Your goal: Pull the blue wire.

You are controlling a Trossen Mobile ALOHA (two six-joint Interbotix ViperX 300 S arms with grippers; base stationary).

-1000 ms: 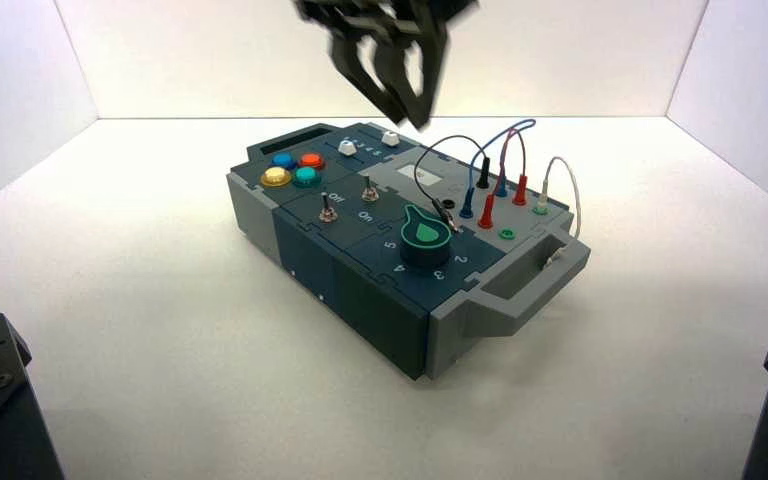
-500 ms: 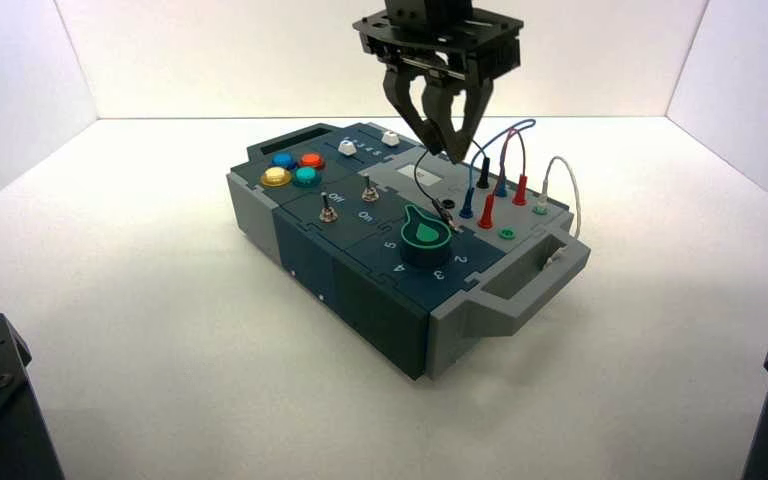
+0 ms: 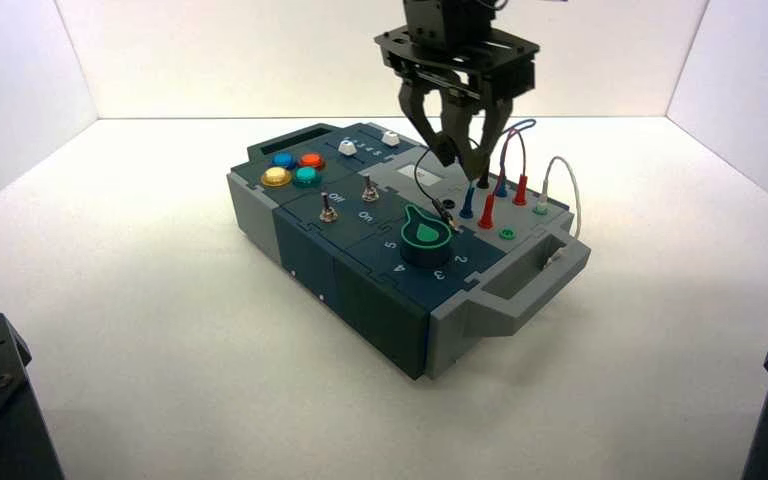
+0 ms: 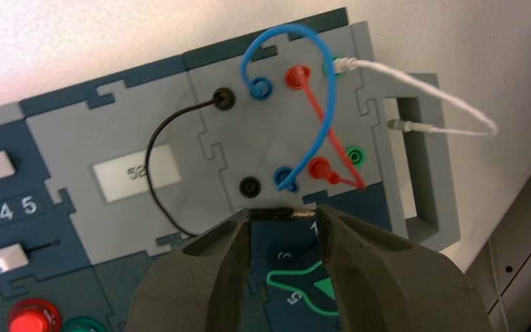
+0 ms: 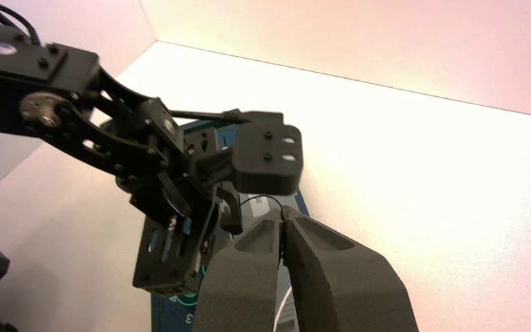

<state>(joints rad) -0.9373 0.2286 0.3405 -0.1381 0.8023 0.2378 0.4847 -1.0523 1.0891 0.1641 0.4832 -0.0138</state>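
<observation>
The blue wire (image 4: 328, 90) lies just beyond your left jaws, apart from them. Those jaws are spread wide, and in the left wrist view you see only the loose metal-tipped plug (image 4: 281, 214) of the black wire (image 4: 153, 145) in the gap between the two fingertips (image 4: 238, 225). Whether that plug touches them you cannot tell. From above, the left arm (image 3: 457, 60) hangs over the socket end of the box (image 3: 360, 290), with the tips off its surface.

Just past the gap comes the near row of sockets. You have a bare black socket (image 4: 250, 185), then one blue plug (image 4: 287, 178) seated in its socket. Beside that sits a red plug (image 4: 318, 168), and then a green socket (image 4: 356, 155). From the near blue plug the wire arches up and over to the far row. There its other blue plug (image 4: 261, 87) sits between the black wire's seated plug (image 4: 222, 100) and a second red plug (image 4: 297, 75). The red wire (image 4: 342, 155) crosses under the blue arch. A white wire (image 4: 442, 104) loops out past the far row, over the box's handle.

Your right jaws are clenched on nothing, held high and looking down on the left arm. The box stands turned on the white counter (image 3: 160, 330).
</observation>
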